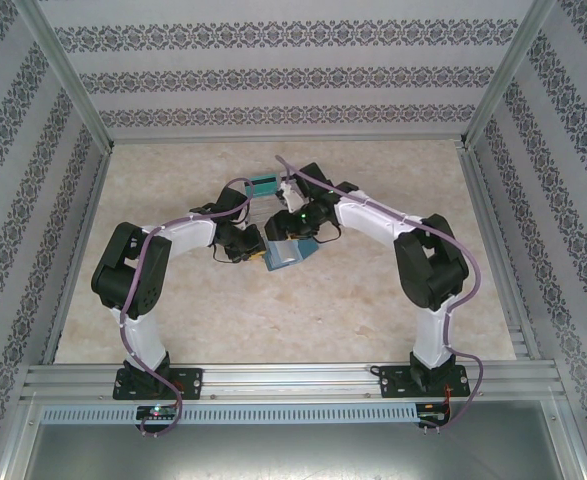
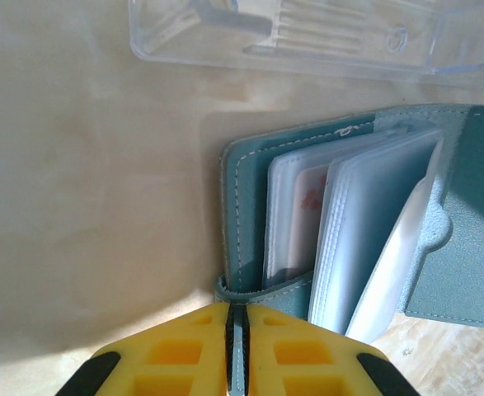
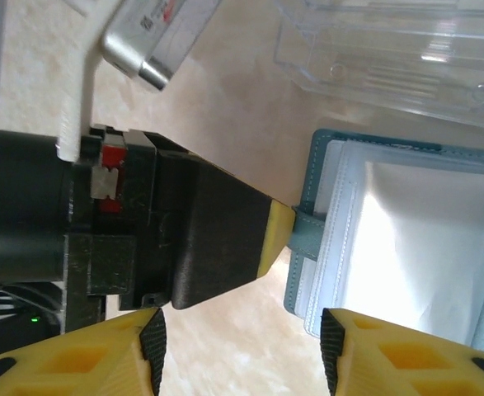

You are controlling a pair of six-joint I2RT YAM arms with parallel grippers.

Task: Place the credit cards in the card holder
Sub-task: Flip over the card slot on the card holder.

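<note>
The card holder [image 2: 250,214] lay open in the middle of the table [image 2: 85,206], teal cover down, its clear sleeves [image 2: 373,223] fanned up. Something pale with a red mark showed through one sleeve, couldn't tell what. My left claw [image 2: 236,330] was pinched tight on the holder's near edge, right by the clasp tab. My right claw [image 3: 242,338] hung just above with its fingers spread and nothing between them. Honestly it was crowded: the black body of my left claw sat directly beside the right claw's gap, up against the holder's edge. A clear plastic tray [image 2: 307,41] lay just past the holder, near it. Further back was a teal-green credit card [image 1: 263,183].
</note>
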